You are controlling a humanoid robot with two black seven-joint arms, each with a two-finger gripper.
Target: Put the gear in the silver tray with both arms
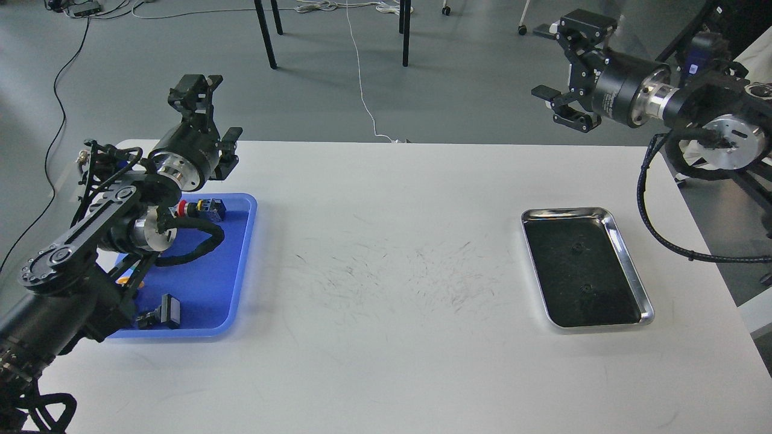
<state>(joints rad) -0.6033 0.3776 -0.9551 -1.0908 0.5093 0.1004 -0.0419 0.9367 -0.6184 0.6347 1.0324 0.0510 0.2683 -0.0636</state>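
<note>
The silver tray (562, 211) lies on the right part of the white table (386, 361). Two small dark round marks show on its dark bottom; I cannot tell whether they are gears or reflections. No clear gear shows elsewhere. My right gripper (544, 60) is open and empty, raised high beyond the table's far right edge, well above and behind the tray. My left gripper (214, 110) is open and empty, raised over the table's far left corner, just behind the blue tray (205, 283).
The blue plastic tray holds small parts: a black connector (208, 208) at its far end, a black block (166, 310) near its front and something orange (123, 280) under my left arm. Chair legs and cables are on the floor behind the table.
</note>
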